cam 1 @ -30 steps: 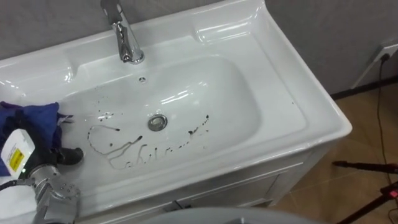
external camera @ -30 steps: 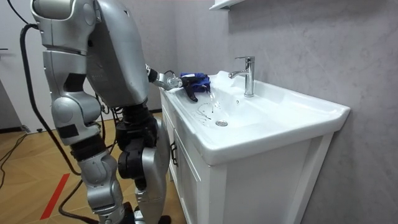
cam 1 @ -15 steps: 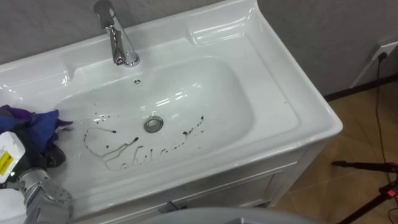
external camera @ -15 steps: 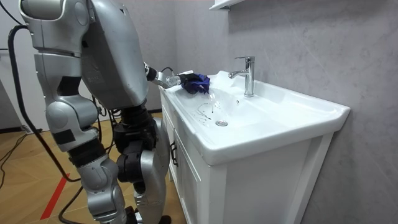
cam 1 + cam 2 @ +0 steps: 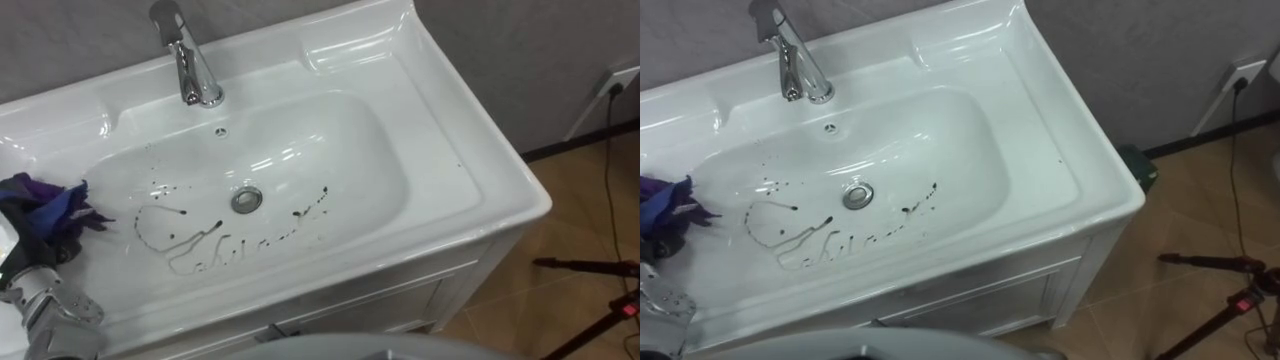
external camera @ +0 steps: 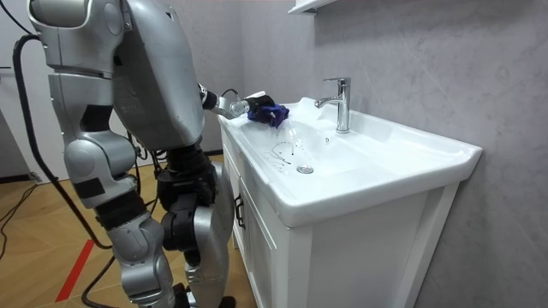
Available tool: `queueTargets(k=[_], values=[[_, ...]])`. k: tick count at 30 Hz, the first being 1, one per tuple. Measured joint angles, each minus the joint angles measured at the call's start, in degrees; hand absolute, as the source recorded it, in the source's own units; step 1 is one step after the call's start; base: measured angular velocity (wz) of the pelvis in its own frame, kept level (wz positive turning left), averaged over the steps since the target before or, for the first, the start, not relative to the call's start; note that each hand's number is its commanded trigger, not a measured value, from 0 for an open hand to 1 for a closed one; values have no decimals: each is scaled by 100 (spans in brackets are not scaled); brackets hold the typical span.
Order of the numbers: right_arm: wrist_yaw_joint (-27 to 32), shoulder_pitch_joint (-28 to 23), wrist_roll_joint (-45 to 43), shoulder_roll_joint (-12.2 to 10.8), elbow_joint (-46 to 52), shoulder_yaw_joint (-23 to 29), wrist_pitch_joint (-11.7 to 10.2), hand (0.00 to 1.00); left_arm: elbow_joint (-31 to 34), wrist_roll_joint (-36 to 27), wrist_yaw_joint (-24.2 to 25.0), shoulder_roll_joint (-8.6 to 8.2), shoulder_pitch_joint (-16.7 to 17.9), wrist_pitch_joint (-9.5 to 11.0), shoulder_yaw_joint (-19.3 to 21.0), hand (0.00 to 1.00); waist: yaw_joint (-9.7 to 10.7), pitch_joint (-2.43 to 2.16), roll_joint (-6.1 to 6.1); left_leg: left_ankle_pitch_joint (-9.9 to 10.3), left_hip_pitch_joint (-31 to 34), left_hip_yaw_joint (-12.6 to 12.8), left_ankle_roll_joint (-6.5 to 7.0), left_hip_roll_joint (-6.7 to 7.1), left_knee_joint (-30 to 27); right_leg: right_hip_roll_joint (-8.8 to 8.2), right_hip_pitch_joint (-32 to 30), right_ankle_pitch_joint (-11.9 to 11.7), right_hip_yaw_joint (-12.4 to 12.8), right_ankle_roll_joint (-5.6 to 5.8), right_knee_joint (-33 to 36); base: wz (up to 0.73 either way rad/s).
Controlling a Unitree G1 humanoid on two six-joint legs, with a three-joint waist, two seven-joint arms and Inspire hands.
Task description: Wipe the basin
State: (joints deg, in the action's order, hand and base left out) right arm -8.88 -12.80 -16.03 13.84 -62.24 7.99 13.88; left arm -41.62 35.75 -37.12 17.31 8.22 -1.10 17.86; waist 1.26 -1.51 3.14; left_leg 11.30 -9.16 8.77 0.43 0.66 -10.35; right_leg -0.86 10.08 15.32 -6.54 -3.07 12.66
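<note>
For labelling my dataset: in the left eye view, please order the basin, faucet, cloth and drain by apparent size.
1. basin
2. faucet and cloth, about alike; the cloth is nearer
3. drain

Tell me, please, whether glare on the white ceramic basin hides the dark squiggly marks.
Left eye view: bright streaks on the white ceramic basin's back slope and raised rim, clear of the dark squiggly marks. Room view: the chrome tap gleams; the blue cloth in the left hand shows no glare.

Glossy smooth white basin, polished metal tap (mirror-bright), soft crumpled blue cloth, rough matt grey wall
</note>
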Motion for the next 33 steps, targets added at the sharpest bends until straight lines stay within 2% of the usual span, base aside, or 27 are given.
queueTargets(k=[12, 18, 20, 25, 27, 29, 33], values=[[54, 109, 50, 1, 0, 0, -17, 0, 12, -27, -8, -24, -98, -26, 118, 100, 3, -3, -6, 1, 61, -89, 0, 12, -41, -19, -6, 9, -124, 2, 0, 4], [55, 142, 43, 2, -4, -45, -25, 0, 39, -73, -4, -117, -162, -60, 147, 100, 3, -2, -12, 1, 78, -95, 0, 16, -34, -25, -8, 19, -161, 1, -12, 2], [51, 142, 64, -4, -28, -192, -43, 0, 316, -251, 58, -163, -169, -170, 130, 100, 6, -1, -47, 1, 112, -123, 0, 30, -41, -42, -9, 23, -239, 9, -28, 15], [75, 154, 249, -14, -42, -244, -151, 0, 1015, -241, 220, -262, -62, -415, -14, 100, -7, 1, -130, -5, 192, -216, 10, 76, -53, -88, 0, 12, -370, 36, -83, 16], [77, 160, 249, -20, -48, -243, -237, 0, 1225, -243, 287, -291, -27, -430, -32, 100, 2, 17, -174, -15, 232, -279, 26, 102, -54, -110, -1, 19, -445, 50, -88, 22], [77, 166, 248, -46, -34, -242, -330, 0, 1608, -243, 437, -334, 51, -451, -62, 100, -11, 75, -247, -17, 277, -286, 31, 108, -87, -116, -7, 25, -469, 63, -96, 17], [82, 257, 244, -45, -28, -423, -458, 0, 1834, -259, 456, -369, 50, -479, -180, 100, 4, 144, -306, -16, 357, -285, 31, 106, -153, -108, -21, 27, -486, 66, -114, 10]])
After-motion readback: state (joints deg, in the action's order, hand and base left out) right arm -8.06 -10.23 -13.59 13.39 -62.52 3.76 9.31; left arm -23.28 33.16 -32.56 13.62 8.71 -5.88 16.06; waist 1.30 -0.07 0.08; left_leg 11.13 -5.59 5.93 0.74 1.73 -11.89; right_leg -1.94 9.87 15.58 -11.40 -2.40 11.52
